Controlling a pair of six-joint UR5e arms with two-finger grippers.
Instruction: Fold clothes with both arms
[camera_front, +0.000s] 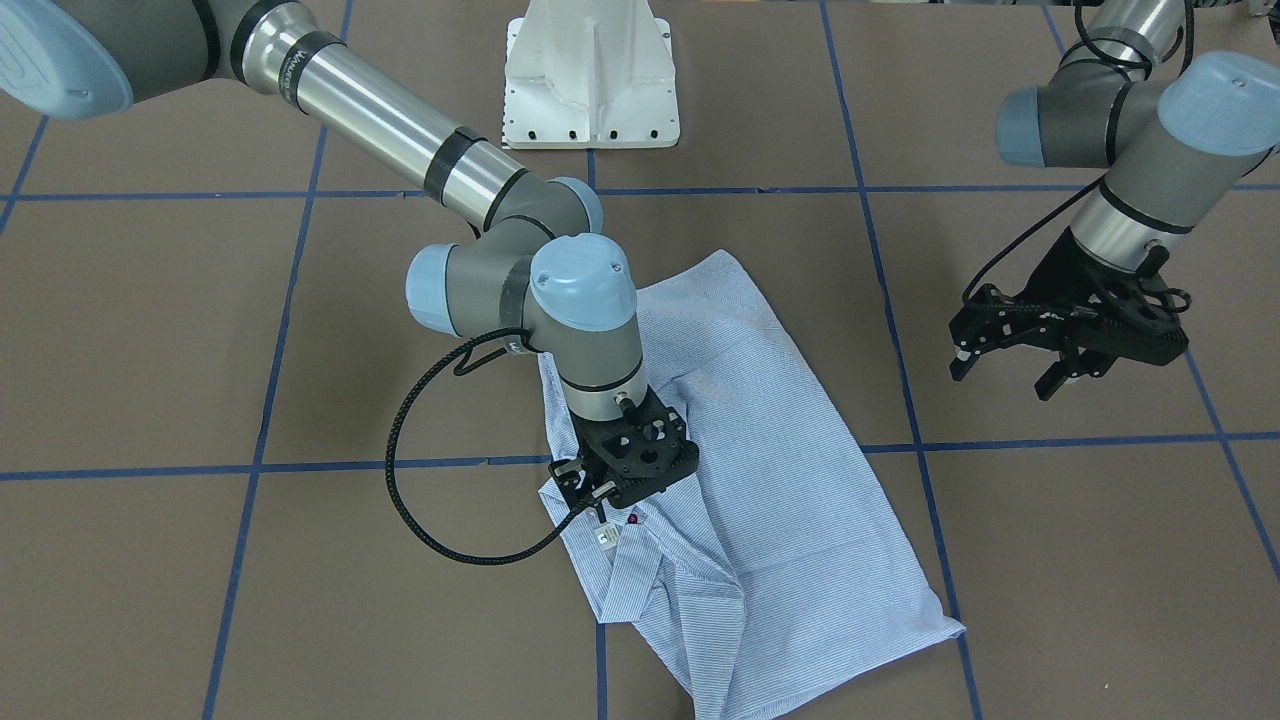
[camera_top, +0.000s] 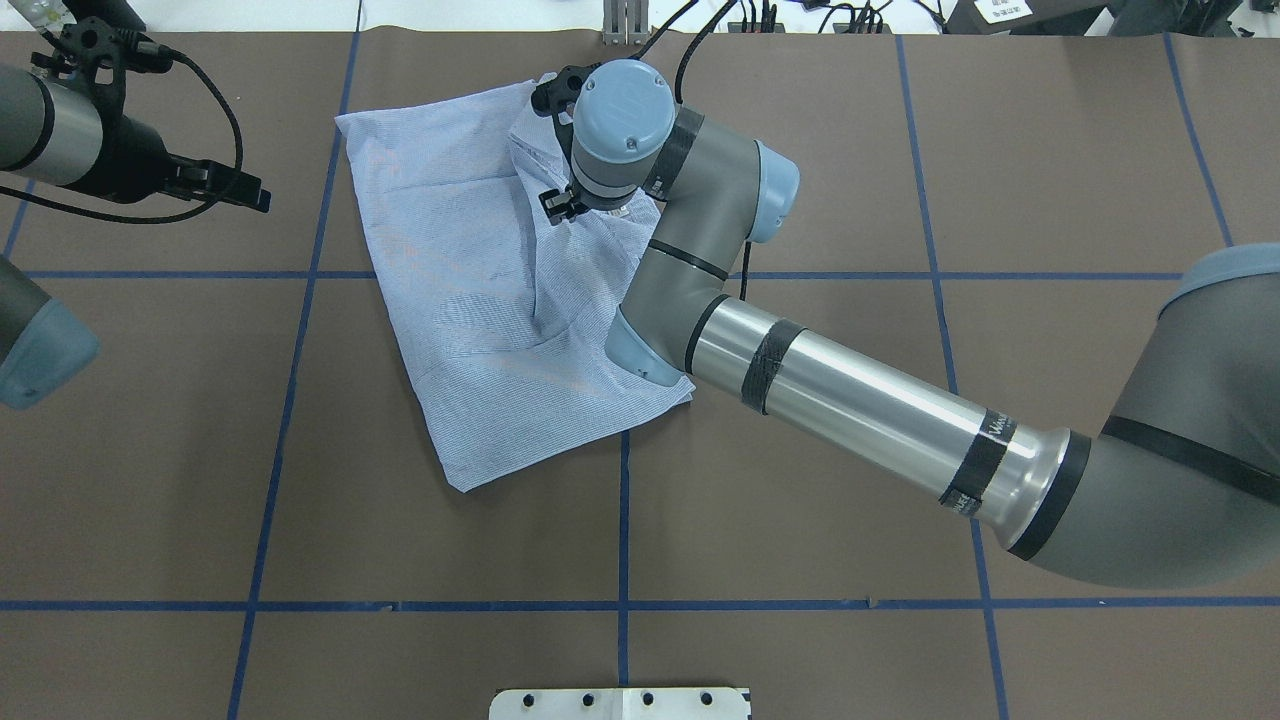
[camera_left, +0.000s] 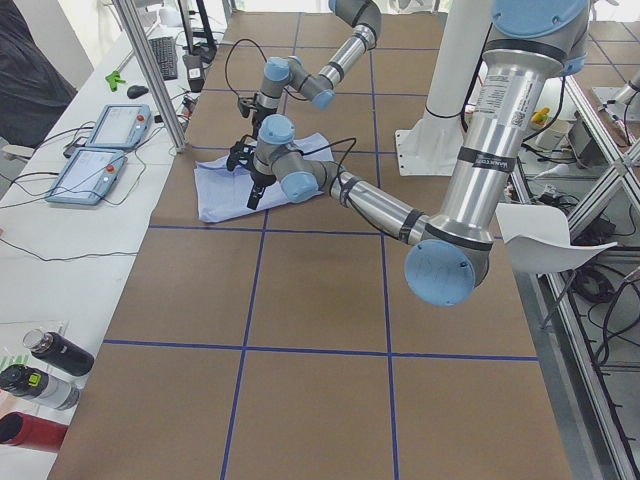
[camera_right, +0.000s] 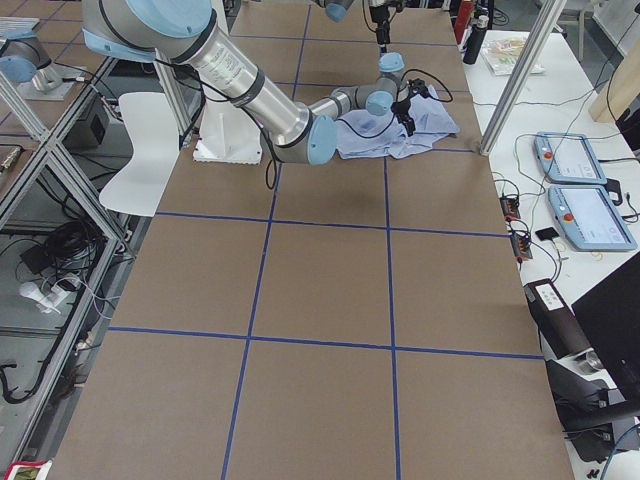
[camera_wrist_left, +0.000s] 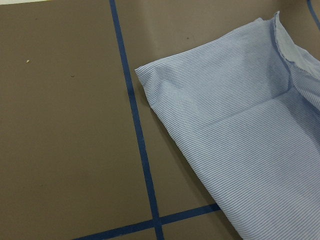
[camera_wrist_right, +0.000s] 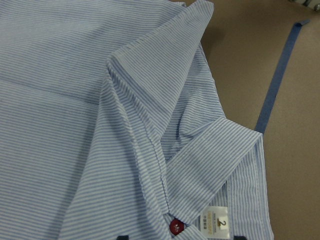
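The light blue-and-white striped shirt (camera_front: 780, 480) lies partly folded on the brown table, collar toward the operators' side. My right gripper (camera_front: 590, 500) points down just above the collar area, open. In the right wrist view the collar (camera_wrist_right: 165, 85), a dark red button (camera_wrist_right: 176, 226) and a size label (camera_wrist_right: 216, 223) sit between its two fingertips. My left gripper (camera_front: 1005, 378) hangs open and empty above bare table, well off the shirt's side. The left wrist view shows one folded corner of the shirt (camera_wrist_left: 240, 130). From overhead, the shirt (camera_top: 470, 280) is partly hidden by the right arm (camera_top: 700, 250).
The white pedestal base (camera_front: 592, 80) stands behind the shirt. Blue tape lines (camera_front: 260, 400) cross the table. A side bench holds two teach pendants (camera_left: 100, 150) and bottles (camera_left: 50, 360). Bare brown table (camera_top: 300, 520) spreads between the shirt and the robot.
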